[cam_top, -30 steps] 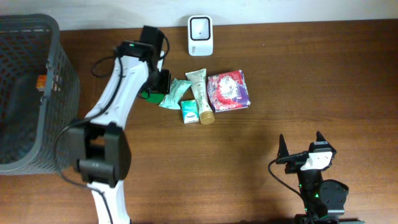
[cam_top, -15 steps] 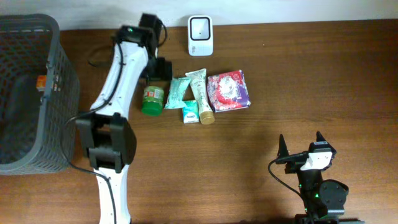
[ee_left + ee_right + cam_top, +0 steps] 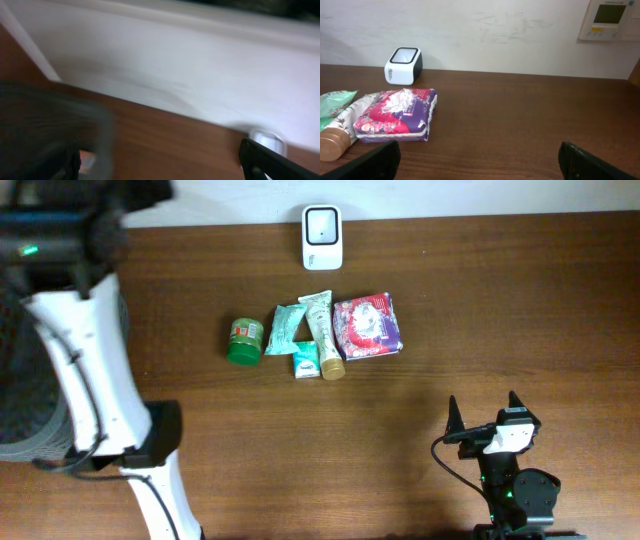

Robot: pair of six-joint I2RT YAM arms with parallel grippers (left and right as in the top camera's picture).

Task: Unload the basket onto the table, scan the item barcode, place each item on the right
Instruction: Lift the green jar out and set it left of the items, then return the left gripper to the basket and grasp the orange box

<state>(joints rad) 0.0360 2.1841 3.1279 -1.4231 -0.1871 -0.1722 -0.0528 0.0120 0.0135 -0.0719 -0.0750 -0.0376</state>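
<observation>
With left hand [image 3: 160, 152] released and empty up by the basket [image 3: 50, 130], swing in over the rim, drop straight down clear of the mesh wall, and clench only on an item squarely in the grip, barcode side left free for the scanner [image 3: 322, 224]. Right hand [image 3: 483, 402] likewise released, parked well apart near the tabletop [image 3: 450, 300] edge. Only a blurred orange item [image 3: 88, 161] visible in the basket; jar [image 3: 244, 342], packet [image 3: 287, 328], tube [image 3: 322, 330], box [image 3: 306, 362] and red pack [image 3: 367, 326] in a row just below the scanner.

light: even, soft | left wrist: seemingly motion-blurred | right wrist: sharp
</observation>
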